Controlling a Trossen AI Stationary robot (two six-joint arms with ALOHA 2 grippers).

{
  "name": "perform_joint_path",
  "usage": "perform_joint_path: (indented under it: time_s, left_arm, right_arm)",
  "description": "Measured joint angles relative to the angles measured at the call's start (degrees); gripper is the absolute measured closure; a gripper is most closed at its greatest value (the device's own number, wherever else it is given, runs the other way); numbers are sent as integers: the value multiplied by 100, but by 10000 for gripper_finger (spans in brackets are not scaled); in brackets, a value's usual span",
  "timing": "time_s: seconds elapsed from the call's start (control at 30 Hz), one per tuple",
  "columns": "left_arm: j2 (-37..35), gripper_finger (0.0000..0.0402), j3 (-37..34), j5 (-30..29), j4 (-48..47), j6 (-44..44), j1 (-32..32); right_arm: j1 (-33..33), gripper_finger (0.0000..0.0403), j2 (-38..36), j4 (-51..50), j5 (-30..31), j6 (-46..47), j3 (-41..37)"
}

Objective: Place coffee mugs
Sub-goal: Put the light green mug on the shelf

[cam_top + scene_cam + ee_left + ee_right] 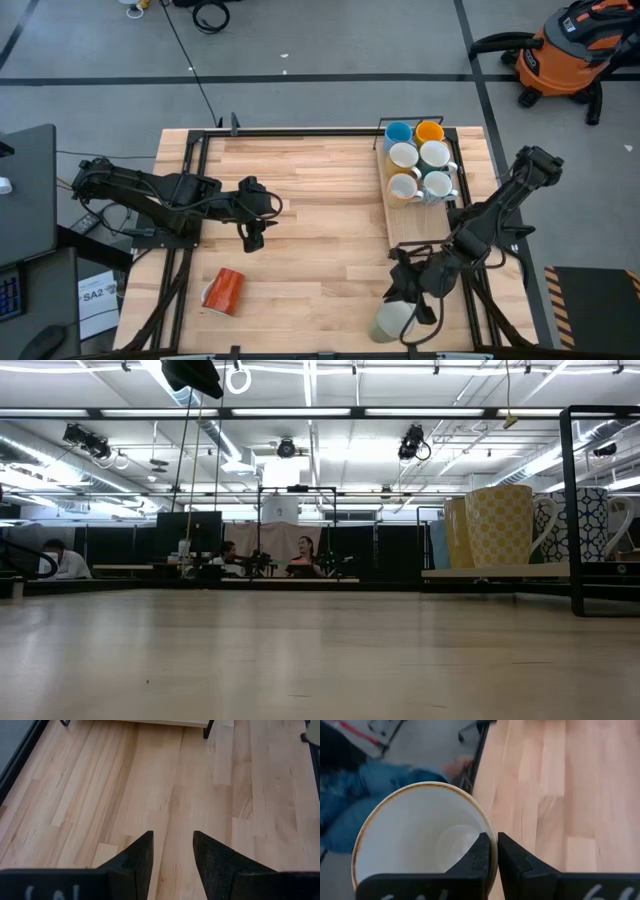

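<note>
From above, the wooden tray (400, 225) at about two o'clock on the table (320, 230) holds six mugs in two columns: a light blue mug (398, 133) and an orange-yellow mug (430, 131) at the far end, a yellow mug and a white mug in front of them, then a cream mug (402, 187) beside a patterned mug (438, 185); the tray's near half is bare. A red-orange mug (223, 290) lies on its side at about seven o'clock. The right gripper (408, 295), near five o'clock, is clamped on the rim of a cream-white mug (393, 320) at the table's near edge. The left gripper (253, 238), near nine o'clock, hangs over bare wood with its fingers apart, holding nothing. The low view shows the yellow patterned mug (500, 525) and a blue-and-white mug (592, 525) standing on the tray at three o'clock. The left wrist view shows two dark fingers (137, 857) spread above the planks. The right wrist view shows the fingers (482, 852) pinching the mug's wall (415, 835), one inside, one outside; the mug is empty.
</note>
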Motion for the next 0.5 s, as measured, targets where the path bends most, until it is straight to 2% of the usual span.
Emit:
perform_joint_path:
  time_s: [0.23, 0.5]
  left_arm:
    - [1, 257, 0, 0, -2, 0, 0]
    - [1, 257, 0, 0, -2, 4, 0]
  right_arm:
    - [-360, 378, -2, -253, 0, -1, 782]
    - [-727, 378, -4, -1599, 26, -131, 1879]
